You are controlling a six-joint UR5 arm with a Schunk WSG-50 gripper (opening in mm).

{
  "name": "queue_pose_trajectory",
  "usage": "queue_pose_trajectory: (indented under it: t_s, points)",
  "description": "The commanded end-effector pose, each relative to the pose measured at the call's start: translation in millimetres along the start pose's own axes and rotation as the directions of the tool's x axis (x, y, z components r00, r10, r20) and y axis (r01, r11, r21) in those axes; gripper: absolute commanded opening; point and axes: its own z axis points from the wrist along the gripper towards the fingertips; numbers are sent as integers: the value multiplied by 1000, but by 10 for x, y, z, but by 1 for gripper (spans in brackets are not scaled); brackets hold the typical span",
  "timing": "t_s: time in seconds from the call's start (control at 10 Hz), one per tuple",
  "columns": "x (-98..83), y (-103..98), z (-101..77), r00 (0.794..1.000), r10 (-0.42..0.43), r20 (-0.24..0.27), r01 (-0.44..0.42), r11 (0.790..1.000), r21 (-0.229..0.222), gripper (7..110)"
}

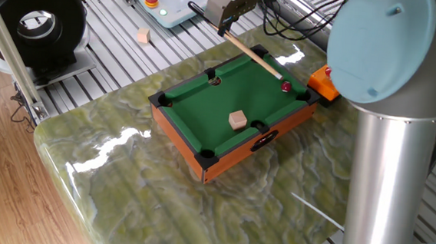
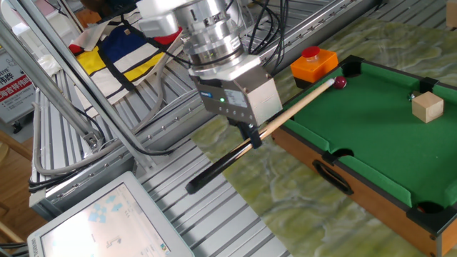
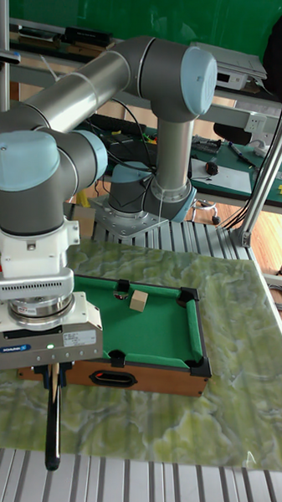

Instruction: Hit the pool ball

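Gripper [image 2: 251, 133]: clamped on cue [image 2: 285, 114]; cue tip just beside ball [image 2: 340, 83], at its 9 o'clock; ball on green felt near corner pocket of table [image 2: 385, 143]; cube [image 2: 427, 107] well apart.

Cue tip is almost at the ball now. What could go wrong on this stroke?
The pool ball sits by the corner rail, so a slightly off-line cue may graze it or strike the rail. The orange button box stands just outside that corner and could get bumped. The gripper holds the cue far from its tip, so it may pivot.
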Motion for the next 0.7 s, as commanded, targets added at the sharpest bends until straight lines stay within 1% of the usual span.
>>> queue_pose_trajectory:
  t_s: [0.0, 0.2, 0.3, 0.5, 0.6]
  points:
    - [12, 54, -44, 1000, -5, 2, 5, 1000, -19, 7]
    - [-328, 96, -71, 996, -13, 89, 15, 1000, -24, 7]
    - [-383, 117, -82, 995, -20, 100, 23, 999, -29, 7]
    - [-479, 97, -94, 990, -40, 134, 43, 999, -16, 7]
    - [-461, 78, -92, 989, -49, 140, 51, 999, -11, 7]
